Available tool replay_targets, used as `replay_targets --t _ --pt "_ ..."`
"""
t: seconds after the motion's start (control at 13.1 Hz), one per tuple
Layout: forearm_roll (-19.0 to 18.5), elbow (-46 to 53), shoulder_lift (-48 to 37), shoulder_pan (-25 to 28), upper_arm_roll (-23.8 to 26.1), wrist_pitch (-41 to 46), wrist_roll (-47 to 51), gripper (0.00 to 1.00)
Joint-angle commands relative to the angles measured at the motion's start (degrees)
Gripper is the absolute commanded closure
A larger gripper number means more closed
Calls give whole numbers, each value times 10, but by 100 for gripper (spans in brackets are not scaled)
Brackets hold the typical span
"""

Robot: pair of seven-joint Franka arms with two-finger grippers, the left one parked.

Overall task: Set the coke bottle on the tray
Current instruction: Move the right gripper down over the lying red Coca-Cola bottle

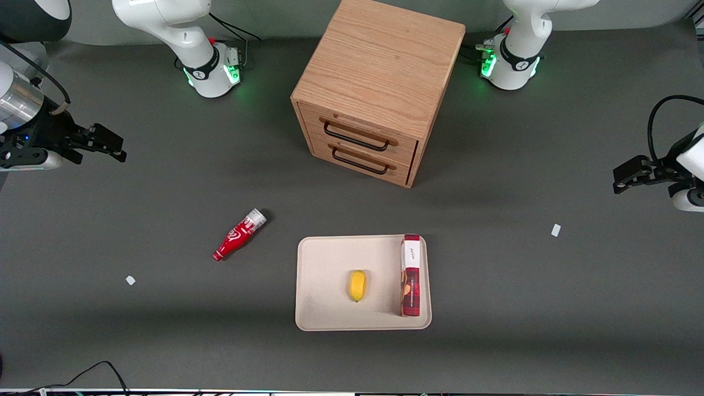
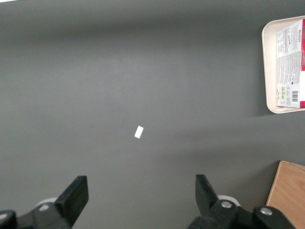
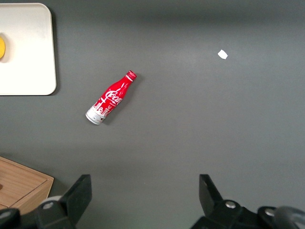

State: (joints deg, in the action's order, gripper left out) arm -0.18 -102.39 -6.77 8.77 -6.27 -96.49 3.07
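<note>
You have a red coke bottle [image 1: 240,234] with white script and a silvery base on the dark grey tabletop [image 1: 165,330], a cream-beige tray [image 1: 324,275] at lower centre, and the black gripper [image 1: 113,148] at upper left.

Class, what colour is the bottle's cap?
Red, on the coke bottle, clearest in the right wrist view.

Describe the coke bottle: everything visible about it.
The coke bottle is slim and red with white script, a red cap and a silvery base. It lies on its side on the grey table, cap nearer the front camera, beside the tray but apart from it. Nothing touches it; the open gripper hangs well away.
</note>
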Motion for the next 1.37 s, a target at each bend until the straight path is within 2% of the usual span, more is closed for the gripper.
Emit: replay_targets --t 0.0,0.38,0.61,0.91,1.14,1.3 --pt "-11 18 8 4 -2 14 9 0" --pt "3 25 37 8 3 4 46 0" --pt "5 55 93 23 28 -9 160 0" --pt "11 48 176 23 71 -90 351 0" --pt "11 12 229 23 96 -170 484 0" --pt "11 -45 241 23 105 -248 525 0"
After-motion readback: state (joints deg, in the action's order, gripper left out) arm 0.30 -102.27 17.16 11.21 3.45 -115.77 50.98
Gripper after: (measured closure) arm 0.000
